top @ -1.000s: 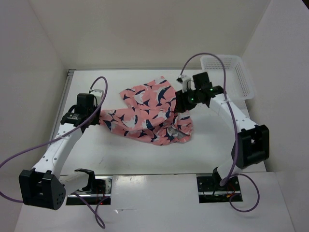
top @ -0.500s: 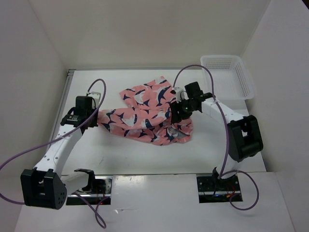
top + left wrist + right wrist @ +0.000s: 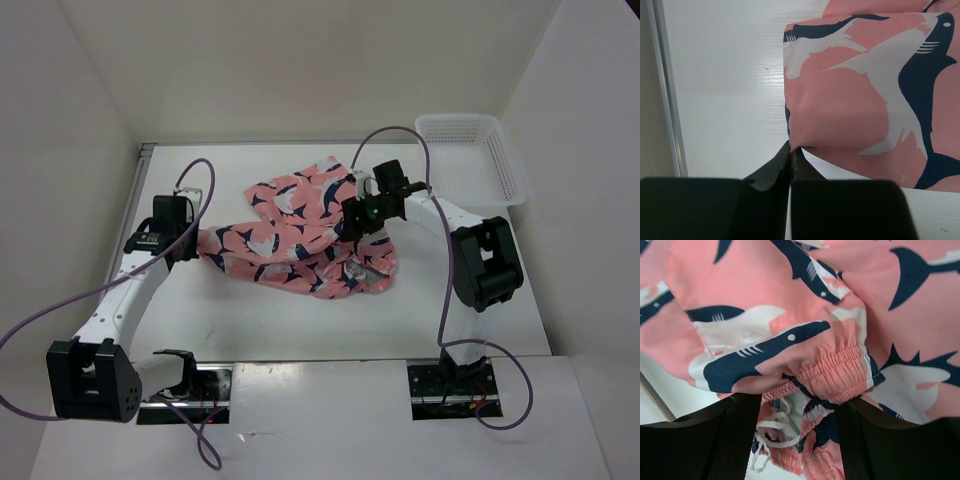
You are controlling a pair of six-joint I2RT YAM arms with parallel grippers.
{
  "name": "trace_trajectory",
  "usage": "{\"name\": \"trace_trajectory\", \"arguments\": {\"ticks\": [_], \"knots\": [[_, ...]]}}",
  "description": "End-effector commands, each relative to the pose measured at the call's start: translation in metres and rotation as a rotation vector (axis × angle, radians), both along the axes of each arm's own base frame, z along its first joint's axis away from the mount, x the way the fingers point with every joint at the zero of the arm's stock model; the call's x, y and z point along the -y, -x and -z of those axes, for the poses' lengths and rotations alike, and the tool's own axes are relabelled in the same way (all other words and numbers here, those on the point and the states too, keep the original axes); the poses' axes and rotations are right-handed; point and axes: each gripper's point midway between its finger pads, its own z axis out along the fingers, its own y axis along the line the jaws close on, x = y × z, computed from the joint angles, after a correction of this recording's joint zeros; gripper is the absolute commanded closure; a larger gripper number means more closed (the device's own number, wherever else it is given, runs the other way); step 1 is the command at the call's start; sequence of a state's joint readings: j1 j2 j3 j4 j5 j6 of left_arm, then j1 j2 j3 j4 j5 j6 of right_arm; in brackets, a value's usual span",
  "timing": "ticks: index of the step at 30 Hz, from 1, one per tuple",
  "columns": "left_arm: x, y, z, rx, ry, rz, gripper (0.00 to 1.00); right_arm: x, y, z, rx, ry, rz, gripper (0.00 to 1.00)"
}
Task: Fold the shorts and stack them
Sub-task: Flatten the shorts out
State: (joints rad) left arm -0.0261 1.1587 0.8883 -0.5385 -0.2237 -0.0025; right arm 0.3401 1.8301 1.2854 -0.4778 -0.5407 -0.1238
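Here, at the near edge of the bench (image 3: 250, 315), the two arm bases sit side by side, and both arms reach away over the white top. The left gripper (image 3: 193, 243) is low over the bench toward the left edge, about midway between the near and far edges. Its wrist view shows the two black fingers (image 3: 771, 172) pressed together on a folded corner of the shorts (image 3: 300, 235). The pink cloth is pinched right at their tips, with bare white bench beside it.

From that corner the shorts spread as a crumpled, uneven heap across the middle of the bench. They are salmon pink with navy and white sharks, flat in places and bunched along the right side. A single pair makes up the heap.

The right gripper (image 3: 358, 222) is down on the right part of the heap, its arm bent back toward the right edge. In its wrist view the fingers (image 3: 737, 437) stand apart, one on either side of a gathered stretch of elastic waistband (image 3: 840, 375) that fills the gap between them. A white drawstring (image 3: 771, 432) loops just below it.

Farthest off, a white mesh basket (image 3: 505, 165) sits at the far right corner, apart from the shorts.
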Motion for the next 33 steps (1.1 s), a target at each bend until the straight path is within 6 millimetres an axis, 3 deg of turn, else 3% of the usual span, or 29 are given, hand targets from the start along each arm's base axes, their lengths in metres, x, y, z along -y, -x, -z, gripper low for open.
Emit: {"name": "trace_trajectory", "arguments": {"ticks": [1,9,12,13,14,17,19,20,21,22,23,24,25,26,28,29,31,32,33], "knots": [[-0.004,-0.012,-0.015,0.046,-0.008,-0.012,1.00,-0.018,-0.015,-0.022,0.050,-0.087,-0.020,0.37],[-0.004,-0.014,-0.016,0.055,-0.007,-0.012,1.00,-0.031,-0.009,-0.017,0.024,-0.112,-0.043,0.56],[-0.004,-0.012,-0.012,0.046,-0.008,-0.012,1.00,-0.035,-0.011,-0.015,0.008,-0.137,-0.022,0.76],[-0.004,-0.012,-0.012,0.046,-0.008,-0.012,1.00,-0.042,-0.008,-0.018,0.010,-0.157,-0.046,0.91],[-0.007,-0.011,-0.015,0.055,-0.008,-0.021,1.00,-0.043,-0.006,-0.019,0.006,-0.166,-0.054,0.97],[-0.015,-0.012,-0.020,0.078,-0.026,-0.052,1.00,-0.048,-0.012,-0.044,0.061,-0.190,-0.094,1.00],[-0.029,-0.019,-0.041,0.141,-0.051,-0.102,1.00,-0.044,-0.022,-0.077,0.107,-0.225,-0.102,1.00],[-0.039,-0.023,-0.051,0.175,-0.060,-0.136,1.00,-0.044,-0.029,-0.114,0.168,-0.280,-0.121,1.00],[-0.047,-0.026,-0.063,0.201,-0.069,-0.162,1.00,-0.040,-0.034,-0.137,0.195,-0.310,-0.113,1.00],[-0.053,-0.037,-0.095,0.285,-0.071,-0.181,1.00,-0.027,-0.039,-0.164,0.233,-0.332,-0.089,1.00],[-0.061,-0.041,-0.116,0.337,-0.080,-0.207,1.00,-0.025,-0.044,-0.205,0.316,-0.367,-0.106,1.00],[-0.066,-0.045,-0.136,0.384,-0.083,-0.221,1.00,-0.019,-0.045,-0.226,0.359,-0.374,-0.100,1.00],[-0.070,-0.047,-0.159,0.435,-0.086,-0.234,1.00,-0.015,-0.041,-0.244,0.394,-0.379,-0.117,1.00],[-0.071,-0.050,-0.202,0.527,-0.088,-0.236,1.00,-0.010,-0.033,-0.284,0.478,-0.404,-0.133,1.00],[-0.068,-0.051,-0.238,0.597,-0.078,-0.220,1.00,-0.007,-0.009,-0.332,0.580,-0.442,-0.166,1.00],[-0.067,-0.047,-0.272,0.667,-0.079,-0.221,1.00,-0.007,0.003,-0.344,0.592,-0.462,-0.179,1.00],[-0.066,-0.038,-0.299,0.720,-0.080,-0.221,1.00,-0.009,0.028,-0.374,0.621,-0.533,-0.214,1.00],[-0.065,-0.030,-0.317,0.766,-0.081,-0.221,1.00,-0.003,0.047,-0.394,0.664,-0.554,-0.228,1.00],[-0.064,-0.021,-0.340,0.824,-0.082,-0.222,1.00,-0.002,0.057,-0.402,0.676,-0.565,-0.237,1.00]]}}
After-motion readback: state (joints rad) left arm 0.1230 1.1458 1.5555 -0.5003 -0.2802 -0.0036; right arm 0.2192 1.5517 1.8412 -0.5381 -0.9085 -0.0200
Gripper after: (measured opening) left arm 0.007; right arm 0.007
